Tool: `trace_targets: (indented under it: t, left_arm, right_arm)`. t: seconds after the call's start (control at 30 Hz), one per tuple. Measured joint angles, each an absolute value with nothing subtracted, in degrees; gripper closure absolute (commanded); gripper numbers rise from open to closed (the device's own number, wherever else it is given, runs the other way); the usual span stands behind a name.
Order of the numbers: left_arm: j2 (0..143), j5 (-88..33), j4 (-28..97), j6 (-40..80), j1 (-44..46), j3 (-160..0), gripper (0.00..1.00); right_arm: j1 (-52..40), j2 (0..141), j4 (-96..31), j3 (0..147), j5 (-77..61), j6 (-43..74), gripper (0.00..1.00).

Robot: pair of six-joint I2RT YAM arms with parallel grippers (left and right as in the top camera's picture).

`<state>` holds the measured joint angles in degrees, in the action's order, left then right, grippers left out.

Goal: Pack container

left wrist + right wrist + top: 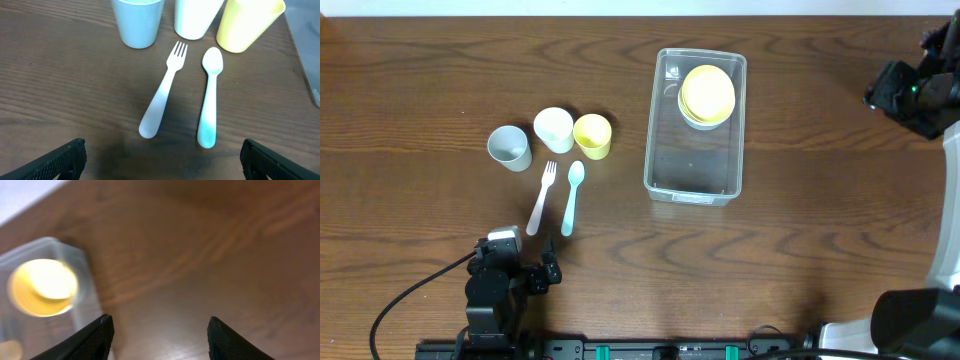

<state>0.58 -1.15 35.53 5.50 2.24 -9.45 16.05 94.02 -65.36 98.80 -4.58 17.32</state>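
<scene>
Overhead, the left gripper (548,272) sits at the near left edge of the wooden table (800,260), pointing toward the cutlery. The left wrist view shows its two dark fingers at the bottom corners of the frame, spread wide with nothing between them.

Just beyond it a white fork (541,197) and a pale blue spoon (571,197) lie side by side, close but apart, heads toward the far side. Behind them three cups stand upright in a row: a grey-blue cup (508,146) at the left, a white cup (553,129) in the middle and a yellow cup (592,136) at the right. The white and yellow ones are touching or nearly so.

Right of the cups, well apart from them, the clear container (692,160) rests lengthwise on the table. A yellow bowl (708,90) sits in its far end, nested on a paler bowl; the near half of the tub is bare.

Further right, at the table's far right edge, the right gripper (902,92) hangs above the wood, away from the container. Its wrist view, blurred, shows the fingers parted and holding nothing.
</scene>
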Motion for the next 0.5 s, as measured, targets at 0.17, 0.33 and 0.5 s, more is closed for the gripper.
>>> trace_targets:
  t: [0.17,0.33,0.5]
  left_arm:
    - [0.58,-1.15,35.53,5.50,2.24,-9.45,0.02]
    - [0.58,-1.15,35.53,5.50,2.24,-9.45,0.02]
    - [0.58,-1.15,35.55,5.50,2.24,-9.45,0.02]
  right_arm:
    - [18.28,95.88,-65.28,96.86,-3.18,17.06,0.53]
    - [17.56,97.23,-61.89,96.09,-7.49,14.44,0.55]
    - [10.85,97.30,-55.48,96.03,-15.35,9.67,0.70]
